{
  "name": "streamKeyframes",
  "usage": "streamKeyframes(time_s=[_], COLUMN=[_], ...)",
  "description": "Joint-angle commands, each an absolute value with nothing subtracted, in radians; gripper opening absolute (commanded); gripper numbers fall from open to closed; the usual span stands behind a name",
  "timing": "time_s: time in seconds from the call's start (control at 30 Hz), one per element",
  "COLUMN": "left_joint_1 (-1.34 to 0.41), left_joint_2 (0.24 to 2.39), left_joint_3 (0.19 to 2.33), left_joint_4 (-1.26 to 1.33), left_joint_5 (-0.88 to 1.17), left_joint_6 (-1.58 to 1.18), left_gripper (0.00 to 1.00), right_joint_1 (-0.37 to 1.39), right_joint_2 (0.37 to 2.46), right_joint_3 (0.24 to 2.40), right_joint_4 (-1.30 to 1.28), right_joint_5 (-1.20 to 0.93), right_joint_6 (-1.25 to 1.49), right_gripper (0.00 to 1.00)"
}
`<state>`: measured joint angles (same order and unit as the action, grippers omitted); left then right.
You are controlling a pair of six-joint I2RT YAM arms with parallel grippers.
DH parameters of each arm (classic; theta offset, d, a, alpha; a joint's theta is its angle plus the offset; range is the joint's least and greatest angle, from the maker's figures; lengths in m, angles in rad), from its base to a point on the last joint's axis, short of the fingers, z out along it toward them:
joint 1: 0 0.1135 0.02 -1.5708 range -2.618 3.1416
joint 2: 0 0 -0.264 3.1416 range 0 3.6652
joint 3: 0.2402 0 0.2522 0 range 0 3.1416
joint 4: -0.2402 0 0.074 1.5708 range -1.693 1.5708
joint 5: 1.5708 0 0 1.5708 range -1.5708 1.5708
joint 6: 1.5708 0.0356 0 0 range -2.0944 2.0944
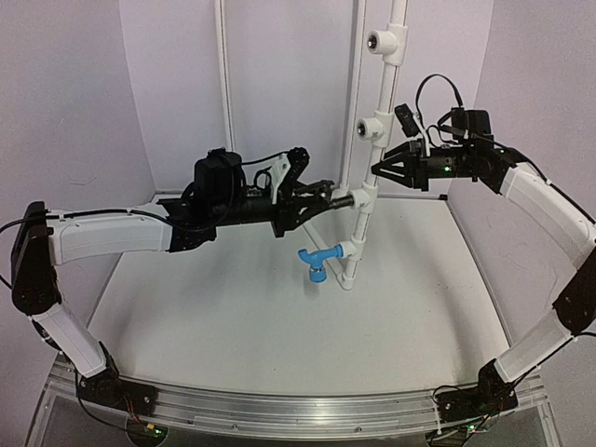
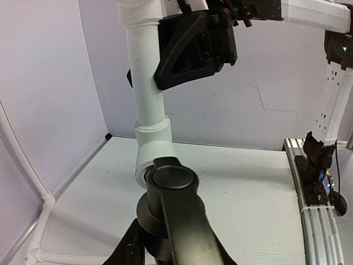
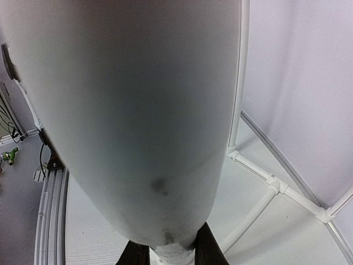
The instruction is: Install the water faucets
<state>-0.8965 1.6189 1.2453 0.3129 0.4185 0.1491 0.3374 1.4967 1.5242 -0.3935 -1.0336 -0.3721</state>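
Now our left pincer (image 1: pixel 325 192) clenches the small black plastic faucet (image 2: pixel 174 185), which we see touching a white tee socket (image 2: pixel 150 144); our right pincer (image 1: pixel 377 169) grasps the upright white pipe (image 3: pixel 138 110).

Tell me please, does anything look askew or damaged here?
One thing stands out. The blue faucet sits in the lowest tee, spout up. The left gripper holds the black faucet at the next tee, and the right gripper clamps the pipe. Nothing is spilled or broken.
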Motion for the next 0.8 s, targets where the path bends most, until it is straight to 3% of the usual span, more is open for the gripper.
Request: streamKeyframes(time_s=[0.0, 0.77], left_joint_1=[-0.937, -0.96], left_joint_2=[1.622, 1.611], left_joint_3=[1.28, 1.215], left_joint_4=[0.206, 0.266], left_joint_5=[0.446, 0.183], left_joint_6=[0.364, 1.332], left_gripper=[0.0, 0.0], right_joint_1=[0.376, 0.376], right_joint_2=[1.498, 1.515], right_joint_3=[1.53, 1.548], right_joint_4=[-0.41, -0.449], right_joint_5=[-1.054, -1.034], right_joint_6=[-0.282, -0.3], right_gripper=[0.0, 0.0])
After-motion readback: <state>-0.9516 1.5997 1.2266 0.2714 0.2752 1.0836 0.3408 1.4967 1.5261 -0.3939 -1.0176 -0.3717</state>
